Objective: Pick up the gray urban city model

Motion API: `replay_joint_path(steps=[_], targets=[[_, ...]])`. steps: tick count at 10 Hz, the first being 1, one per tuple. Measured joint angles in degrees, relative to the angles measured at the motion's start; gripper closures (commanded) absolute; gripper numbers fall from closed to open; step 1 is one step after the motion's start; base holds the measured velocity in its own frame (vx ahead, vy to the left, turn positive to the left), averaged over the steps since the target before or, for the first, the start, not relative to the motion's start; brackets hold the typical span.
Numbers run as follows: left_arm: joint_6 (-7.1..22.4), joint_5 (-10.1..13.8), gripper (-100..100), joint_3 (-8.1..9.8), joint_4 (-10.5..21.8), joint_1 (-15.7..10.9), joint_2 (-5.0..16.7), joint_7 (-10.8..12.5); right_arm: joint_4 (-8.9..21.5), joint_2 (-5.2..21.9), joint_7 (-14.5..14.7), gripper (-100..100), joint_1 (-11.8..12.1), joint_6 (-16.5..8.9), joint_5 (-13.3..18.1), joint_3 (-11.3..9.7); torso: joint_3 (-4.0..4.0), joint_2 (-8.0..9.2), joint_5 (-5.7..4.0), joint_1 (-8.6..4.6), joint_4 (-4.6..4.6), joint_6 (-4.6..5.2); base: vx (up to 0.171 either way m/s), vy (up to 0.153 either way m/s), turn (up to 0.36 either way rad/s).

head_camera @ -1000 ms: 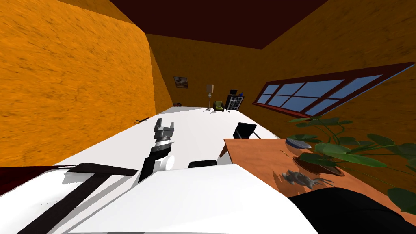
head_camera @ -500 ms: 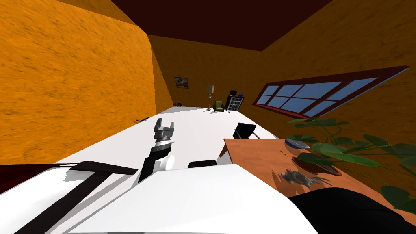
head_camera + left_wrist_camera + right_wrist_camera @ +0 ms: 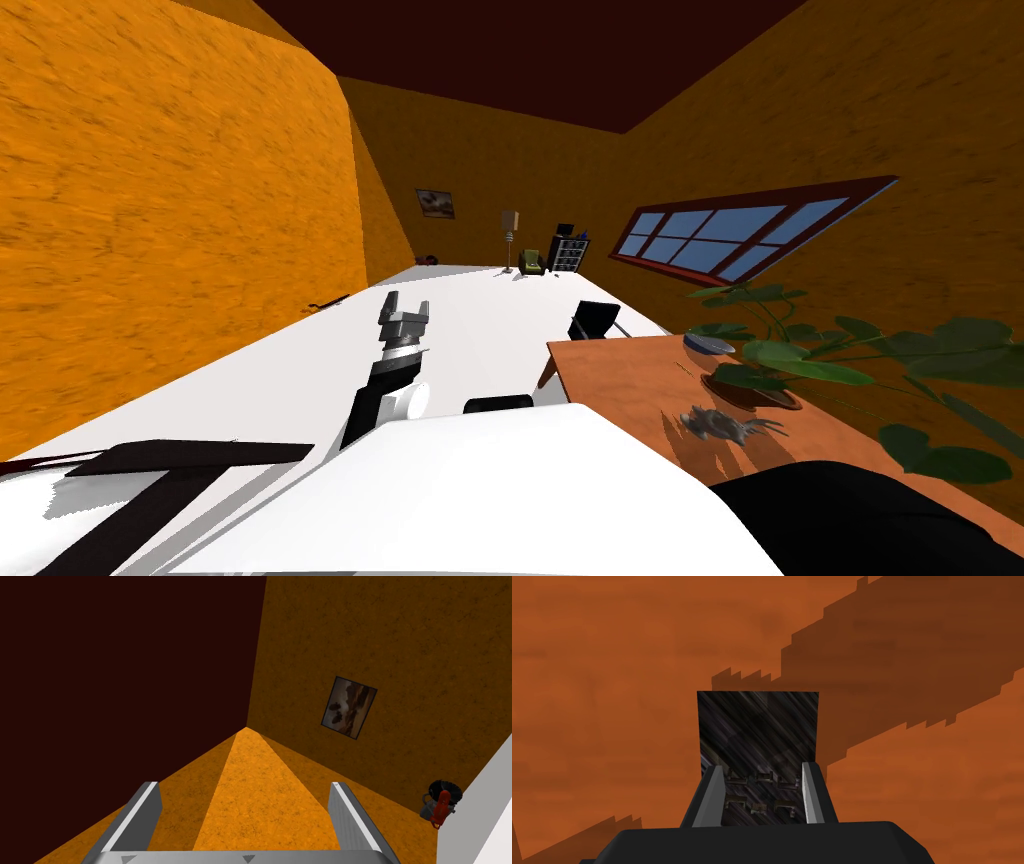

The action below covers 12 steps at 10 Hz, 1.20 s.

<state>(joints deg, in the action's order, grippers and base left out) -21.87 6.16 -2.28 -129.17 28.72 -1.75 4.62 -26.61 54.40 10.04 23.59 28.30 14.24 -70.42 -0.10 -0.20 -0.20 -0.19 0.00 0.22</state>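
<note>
City model (image 3: 757, 726) between fingers of right tool (image 3: 763, 766), seemingly gripped.

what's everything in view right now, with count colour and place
table: 1, orange-brown, on my right
model: 1, dark grey, on the table at the right gripper
plant: 1, green, on the table
dish: 1, grey, on the table beyond the plant
chair: 1, black, at the table's far end
lamp: 1, beige, room's far end
armchair: 1, green, beside the lamp
shelf: 1, dark, beside the armchair
picture: 1, dark-framed, hung at the far end
window: 1, red-framed, on my right past the table
small object: 1, black and red, below the picture
left gripper: 1, grey, open, raised ahead of me
right gripper: 1, dark body, over the table
</note>
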Motion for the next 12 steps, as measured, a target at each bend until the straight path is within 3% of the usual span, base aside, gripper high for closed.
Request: replay_joint_path(steps=[11, 12], targets=[[0.0, 0.0, 0, 0.00, 0.0, 0.0, 0.0, 0.0, 5.4, -0.1, 5.8, 100, 1.6, 4.6, 16.6, 14.9, 0.00, 0.01, -0.01, -0.07, 0.00, -0.07, 0.086, 0.002, -0.141], [0.0, 0.0, 0, 0.00, 0.0, 0.0, 0.0, 0.0, 5.5, -0.1, 5.9, 0, 1.6, 4.7, 16.7, 15.1, 0.08, 0.16, -0.02, -0.10, 0.03, -0.09, 0.008, 0.000, 0.004]])
